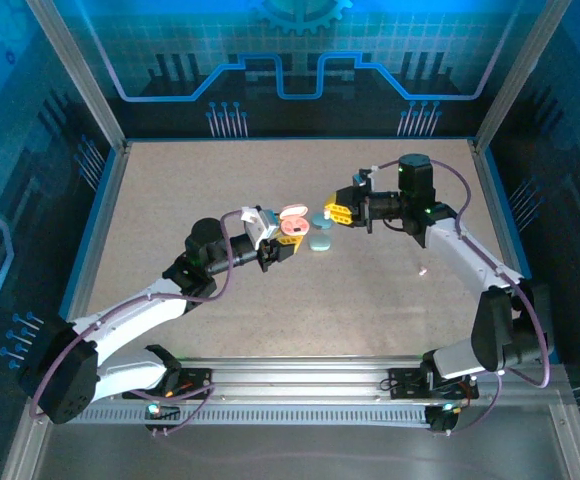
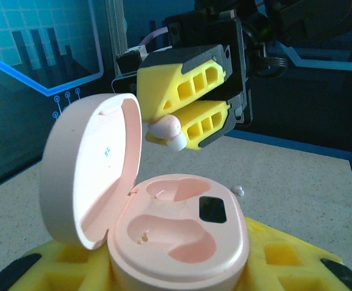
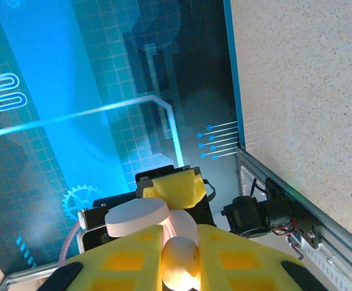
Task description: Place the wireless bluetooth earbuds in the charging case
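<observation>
Earbud (image 2: 169, 128) hanging beside open charging case (image 2: 176, 236).
I am watching the right gripper (image 2: 159, 118) pinching it, jaws nearly closed, while the left gripper (image 1: 283, 247) is clamping the case's base, lid tilted up.

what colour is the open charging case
Pale pink, inside and out. The charging case shows best in the left wrist view.

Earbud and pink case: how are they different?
The earbud is tiny, the pink case much bigger. The earbud hangs up high, pinched in the right end effector; the pink case sits lower, gripped by the left end effector. The earbud is one rounded lump, while the pink case stands open with two empty hollows. Both are pale pink and shiny.
</observation>
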Tool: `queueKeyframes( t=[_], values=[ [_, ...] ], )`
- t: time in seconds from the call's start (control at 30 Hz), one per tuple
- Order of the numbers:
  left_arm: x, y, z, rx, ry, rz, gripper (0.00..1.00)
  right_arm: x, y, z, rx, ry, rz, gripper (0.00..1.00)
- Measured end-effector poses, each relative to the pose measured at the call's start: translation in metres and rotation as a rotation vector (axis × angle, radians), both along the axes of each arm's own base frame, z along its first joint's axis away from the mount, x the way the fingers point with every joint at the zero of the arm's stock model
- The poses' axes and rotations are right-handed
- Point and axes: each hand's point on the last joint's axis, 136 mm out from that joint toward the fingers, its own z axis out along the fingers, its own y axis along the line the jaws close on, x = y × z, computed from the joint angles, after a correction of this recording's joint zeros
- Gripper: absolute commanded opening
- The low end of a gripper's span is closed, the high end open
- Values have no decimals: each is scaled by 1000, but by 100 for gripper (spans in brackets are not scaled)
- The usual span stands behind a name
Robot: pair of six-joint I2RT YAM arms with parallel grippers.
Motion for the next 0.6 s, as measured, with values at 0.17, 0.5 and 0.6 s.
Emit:
queueKeyframes(
  t=[0.17,0.5,0.6],
  values=[
    [0,0,0,0,0,0,32,-1,2,6,9,-12,2,19],
    [1,-1,-1,-3,3,0,32,-9,3,15,-61,-138,6,19],
    [2,-2,-1,-8,2,0,32,-16,4,29,-84,-247,18,19]
  ],
)
